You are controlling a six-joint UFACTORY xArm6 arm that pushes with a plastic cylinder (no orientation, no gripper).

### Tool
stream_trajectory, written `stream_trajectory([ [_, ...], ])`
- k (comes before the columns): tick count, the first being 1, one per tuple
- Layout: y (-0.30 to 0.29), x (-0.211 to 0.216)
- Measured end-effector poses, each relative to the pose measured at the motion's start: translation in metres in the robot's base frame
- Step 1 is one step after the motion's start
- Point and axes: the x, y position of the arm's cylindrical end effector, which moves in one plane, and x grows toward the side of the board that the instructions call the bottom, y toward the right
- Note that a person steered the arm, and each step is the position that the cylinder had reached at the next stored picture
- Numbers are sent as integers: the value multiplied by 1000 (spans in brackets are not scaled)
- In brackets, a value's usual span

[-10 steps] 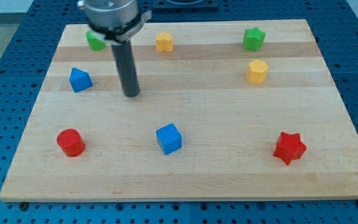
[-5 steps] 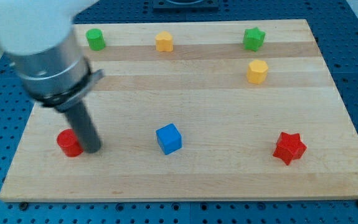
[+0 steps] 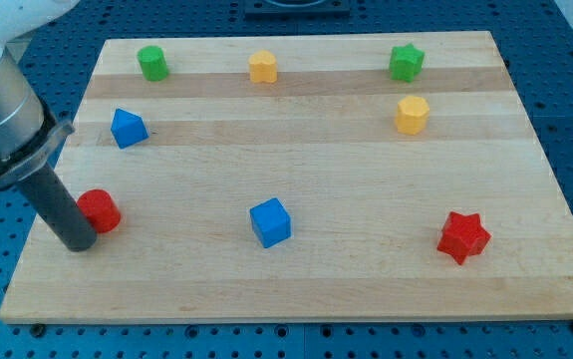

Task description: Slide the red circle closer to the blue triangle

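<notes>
The red circle (image 3: 100,210) lies at the board's left side, below the blue triangle (image 3: 128,129). My tip (image 3: 77,242) rests on the board just left of and below the red circle, touching or nearly touching its lower-left side. The rod rises up and to the left from there and hides the circle's left edge.
A blue cube (image 3: 270,221) sits at bottom centre and a red star (image 3: 462,236) at bottom right. A green cylinder (image 3: 151,62), a yellow block (image 3: 262,67) and a green star (image 3: 406,62) line the top edge. A yellow hexagon (image 3: 412,115) lies right. The wooden board (image 3: 316,289) sits on a blue perforated table.
My tip moved down and left from mid-board past the red circle to its lower-left side. The red circle shifted slightly up and left, nearer the blue triangle.
</notes>
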Motion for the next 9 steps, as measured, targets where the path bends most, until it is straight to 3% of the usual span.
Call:
stream_trajectory([
  [2,41,-69],
  [3,18,-33],
  [4,-23,-61],
  [7,77,-94],
  [8,120,-119],
  [9,116,-163],
])
